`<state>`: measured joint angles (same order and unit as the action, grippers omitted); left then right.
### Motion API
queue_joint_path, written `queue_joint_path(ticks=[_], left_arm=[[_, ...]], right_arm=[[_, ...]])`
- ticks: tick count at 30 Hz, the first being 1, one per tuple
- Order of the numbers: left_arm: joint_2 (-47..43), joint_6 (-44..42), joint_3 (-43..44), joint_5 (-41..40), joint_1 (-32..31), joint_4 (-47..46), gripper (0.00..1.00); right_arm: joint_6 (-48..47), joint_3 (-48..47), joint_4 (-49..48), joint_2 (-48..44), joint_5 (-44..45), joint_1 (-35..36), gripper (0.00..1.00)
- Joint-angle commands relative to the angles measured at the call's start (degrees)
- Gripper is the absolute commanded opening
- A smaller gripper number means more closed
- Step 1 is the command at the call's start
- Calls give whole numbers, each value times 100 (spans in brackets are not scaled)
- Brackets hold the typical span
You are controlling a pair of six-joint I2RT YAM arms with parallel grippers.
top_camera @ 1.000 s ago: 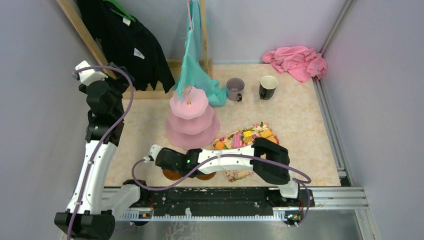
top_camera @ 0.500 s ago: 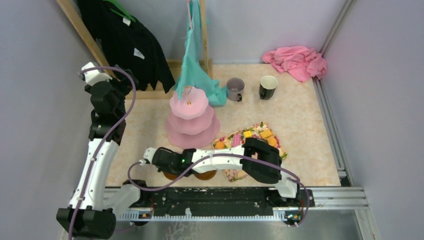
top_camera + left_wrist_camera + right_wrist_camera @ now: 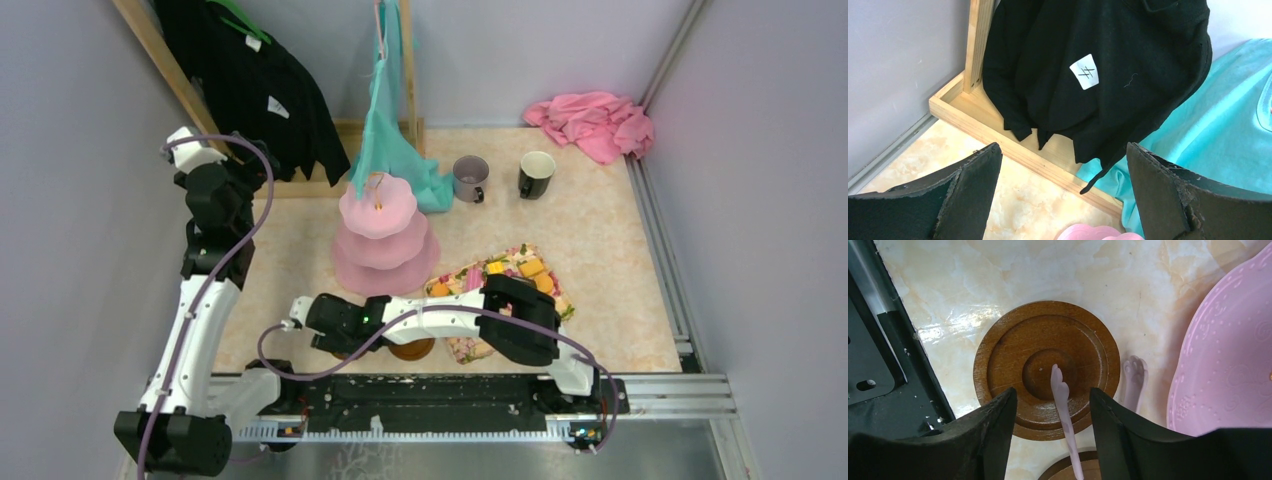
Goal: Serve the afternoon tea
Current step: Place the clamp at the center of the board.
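Observation:
A pink paw-tipped spoon [image 3: 1060, 390] lies across a brown disc [image 3: 1003, 355] near the table's front edge. My right gripper [image 3: 1052, 392] hangs over it, open, its jaws clear of the spoon on both sides. A second brown disc [image 3: 1060, 474] shows below, and a second pink spoon [image 3: 1134, 375] lies beside the pink stand [image 3: 1228, 350]. From above, the three-tier stand [image 3: 380, 235] is mid-table, with toy cakes [image 3: 510, 272] on a floral mat to its right. The grey mug [image 3: 469, 177] and black mug [image 3: 536, 173] stand behind. My left gripper [image 3: 1063, 147] is open, high at the left.
A black garment [image 3: 1098, 60] and teal fabric [image 3: 1228, 115] hang from a wooden frame [image 3: 1013, 145] at the back left. A pink cloth [image 3: 592, 122] lies in the back right corner. The black base rail [image 3: 878, 365] runs just in front of the disc.
My right gripper's jaws have opened, and that arm has shifted a little to the left over the discs. The left arm moved slightly down.

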<state>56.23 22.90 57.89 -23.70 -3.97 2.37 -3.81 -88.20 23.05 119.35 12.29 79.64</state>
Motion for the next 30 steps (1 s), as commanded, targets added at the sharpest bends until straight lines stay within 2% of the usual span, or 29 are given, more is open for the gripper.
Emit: queue_joint_path(ticks=[1,9,17,24,26,30], left_arm=[[37,52,-35,95,43,-220,99],[78,94,1,194,40,-263,99],[83,93,17,333,37,-264,99],[18,78,-231,792,41,-578,99],[49,32,-264,990,44,-707,99],[135,-141,-282,1269,42,-853,99]], right_arm=[[-10,-267,-121,-59,12,-45,57],[150,86,-266,-826,409,-38,57],[737,1275,-602,-2202,1301,-36,55],[1430,2229,-610,-3112,2629,-128,49],[1685,2347,-387,-3172,2704,-318,49],[1941,2935,-691,-3497,2778,-557,49]])
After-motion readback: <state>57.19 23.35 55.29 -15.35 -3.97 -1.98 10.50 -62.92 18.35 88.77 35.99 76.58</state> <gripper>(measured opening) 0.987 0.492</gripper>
